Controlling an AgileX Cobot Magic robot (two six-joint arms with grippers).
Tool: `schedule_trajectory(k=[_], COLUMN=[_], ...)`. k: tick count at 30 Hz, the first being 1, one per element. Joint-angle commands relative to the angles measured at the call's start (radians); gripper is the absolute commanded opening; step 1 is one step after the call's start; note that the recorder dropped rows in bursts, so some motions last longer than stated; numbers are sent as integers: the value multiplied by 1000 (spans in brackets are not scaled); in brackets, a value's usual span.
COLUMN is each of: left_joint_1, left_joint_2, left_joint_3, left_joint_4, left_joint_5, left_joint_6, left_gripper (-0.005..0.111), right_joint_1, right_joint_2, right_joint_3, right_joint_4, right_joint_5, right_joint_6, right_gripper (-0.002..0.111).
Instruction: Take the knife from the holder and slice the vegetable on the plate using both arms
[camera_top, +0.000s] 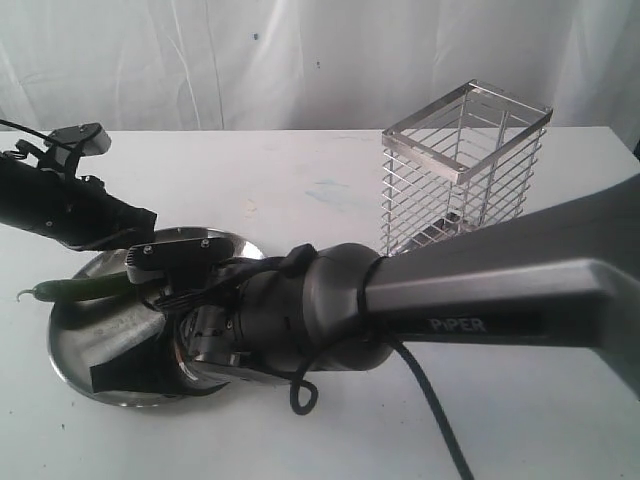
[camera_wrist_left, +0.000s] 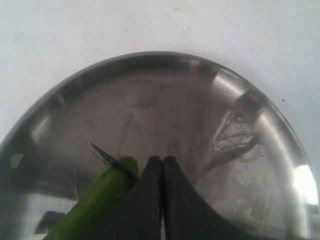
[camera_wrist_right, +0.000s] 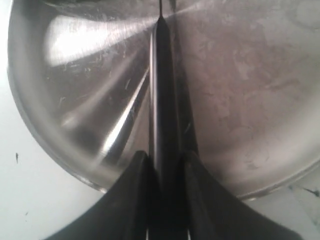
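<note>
Holder (camera_top: 465, 170) behind, right arm (camera_top: 480, 290) hiding plate (camera_top: 75, 365)

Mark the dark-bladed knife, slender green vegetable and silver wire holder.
Dark-bladed knife (camera_wrist_right: 162, 100), right wrist view, blade.
Slender green vegetable (camera_wrist_left: 100, 195), left wrist view, body.
Silver wire holder (camera_top: 420, 155), exterior view, rim.

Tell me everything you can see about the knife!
The knife is slim and dark, narrowing to a sharp point. The right gripper is shut on it, hiding the handle. The blade reaches out over the shiny steel plate. In the left wrist view its tip pokes out beside the end of the green vegetable; whether they touch is unclear.
</note>
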Motion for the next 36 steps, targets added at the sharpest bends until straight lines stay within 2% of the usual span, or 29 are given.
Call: schedule_trajectory(k=[1, 7, 13, 23, 36], left_joint_1=[-2, -2, -2, -2, -2], left_joint_2=[-24, -26, -26, -26, -26], left_joint_3=[7, 7, 7, 7, 7], left_joint_4=[-10, -10, -8, -4, -4], left_joint_5=[36, 47, 45, 45, 45], left_joint_6=[-11, -11, -11, -11, -11], left_gripper=[2, 2, 2, 2, 2], right_joint_1=[-4, -4, -4, -4, -21], right_joint_2=[25, 56, 77, 77, 88], right_joint_3=[-23, -55, -86, -160, -163], right_joint_4=[41, 79, 174, 170, 174], right_joint_5=[-7, 0, 51, 77, 116], right_joint_6=[-61, -98, -233, -267, -277], right_gripper=[0, 0, 0, 0, 0])
